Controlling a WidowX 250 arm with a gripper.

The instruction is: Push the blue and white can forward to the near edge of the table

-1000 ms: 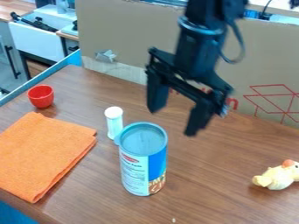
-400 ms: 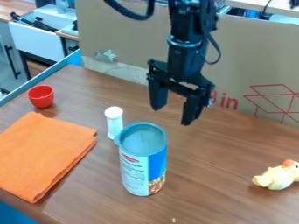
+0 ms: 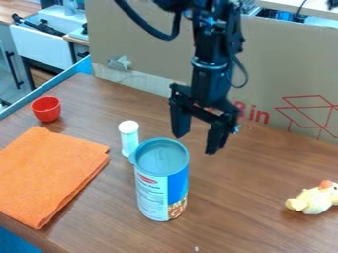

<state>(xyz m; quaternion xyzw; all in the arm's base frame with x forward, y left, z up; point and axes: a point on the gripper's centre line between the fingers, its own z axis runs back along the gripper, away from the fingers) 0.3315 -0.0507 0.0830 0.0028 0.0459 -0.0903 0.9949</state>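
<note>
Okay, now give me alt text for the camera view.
A black gripper hangs open and empty near an upright blue-and-white can on a wooden table. Just behind the can stands a white-capped tube; an orange cloth and red cup are at left, a yellow toy at right.

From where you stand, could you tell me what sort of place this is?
Probably a robot test area in a lab: a robot gripper hangs over a wooden table, with a cardboard panel propped behind it.
</note>
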